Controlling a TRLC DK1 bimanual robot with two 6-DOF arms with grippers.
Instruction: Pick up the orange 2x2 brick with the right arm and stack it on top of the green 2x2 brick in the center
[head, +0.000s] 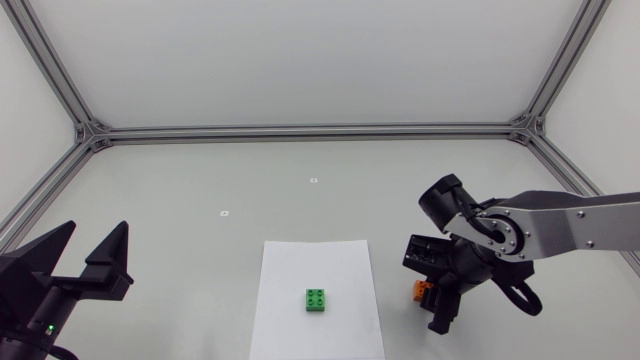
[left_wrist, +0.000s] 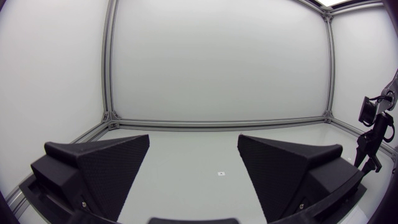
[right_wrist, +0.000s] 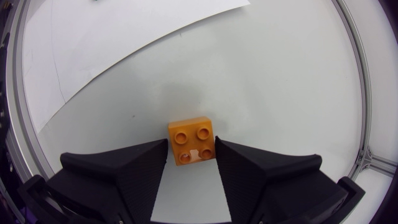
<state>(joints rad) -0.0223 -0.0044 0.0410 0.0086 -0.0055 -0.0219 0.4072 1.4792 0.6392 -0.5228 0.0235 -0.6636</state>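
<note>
A: So, where is the orange brick (head: 422, 291) sitting, and what is crowding it?

B: It is lying out past the right edge of the sheet of white paper (head: 290, 262), on the bare table (head: 200, 170). The right end effector (head: 432, 300) is pinching it: in the right wrist view both fingers (right_wrist: 134, 165) are pressing against the brick's (right_wrist: 193, 142) two sides, near their tips. Whether it is resting on the table or hanging just off it, I cannot tell.

A: And the green brick (head: 318, 300)?

B: It is standing studs up on the paper, toward the sheet's near end, well apart from the orange one. Nothing is lying between them except paper and table.

A: Is the other arm getting in the way?

B: No. The left end effector (head: 95, 240) is hanging over the near left corner with its fingers spread wide and nothing between them (left_wrist: 194, 143).

A: Any writing showing?

B: Two tiny markers (head: 314, 180) are sitting on the table beyond the paper, too small to read. A pale patch is showing among the orange brick's studs; print or glare, I cannot tell.
</note>
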